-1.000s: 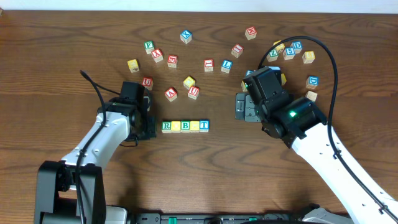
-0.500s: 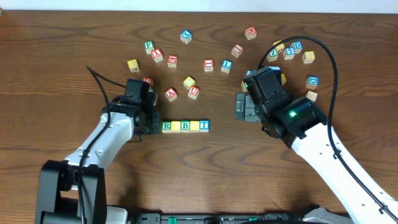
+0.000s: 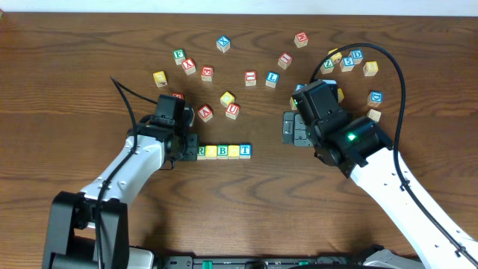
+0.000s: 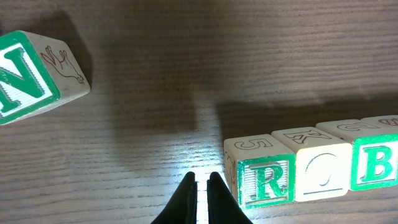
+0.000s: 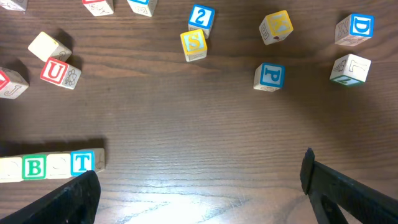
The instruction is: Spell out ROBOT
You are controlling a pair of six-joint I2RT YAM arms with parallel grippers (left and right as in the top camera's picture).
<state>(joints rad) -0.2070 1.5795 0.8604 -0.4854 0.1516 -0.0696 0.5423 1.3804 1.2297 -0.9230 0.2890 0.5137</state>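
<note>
Lying just beside left pincer [image 4: 199, 186]: R cube [image 4: 264, 180]

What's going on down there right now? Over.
Left hand closed, empty, tips beside the R block. Right hand open, empty, off right of the row. Row holds five blocks, lined up. Nothing blocking it.

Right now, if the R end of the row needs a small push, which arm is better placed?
Left, likely. The left gripper, shut, sits right beside the R cube. The right gripper is open, off beyond the T cube at the far end.
</note>
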